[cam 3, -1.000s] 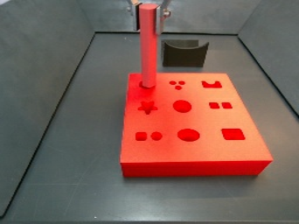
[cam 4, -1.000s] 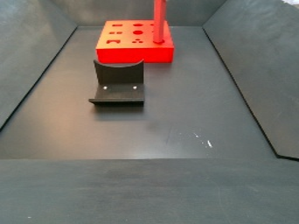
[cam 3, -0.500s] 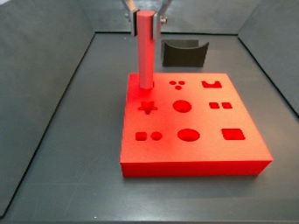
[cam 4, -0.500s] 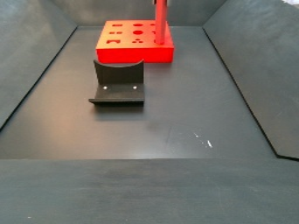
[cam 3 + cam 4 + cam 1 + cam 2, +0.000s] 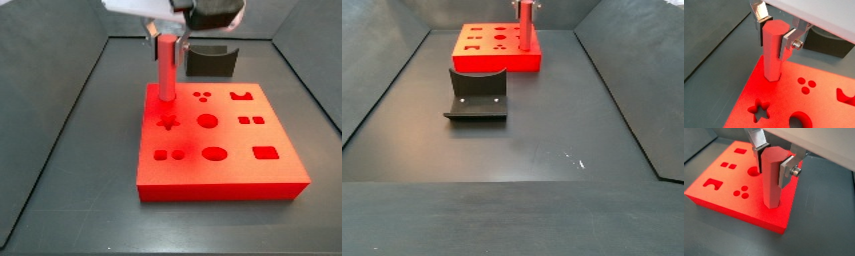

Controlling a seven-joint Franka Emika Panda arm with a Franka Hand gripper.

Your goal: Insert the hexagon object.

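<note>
Standing upright in gripper (image 5: 775, 34) jaws: slim red hexagon object (image 5: 773, 52).

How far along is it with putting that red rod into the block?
Done: the hexagon object stands upright with its lower end in a corner hole of the red block. In hand: the gripper holds it near its top. Left: pushing it fully down and letting go.
</note>
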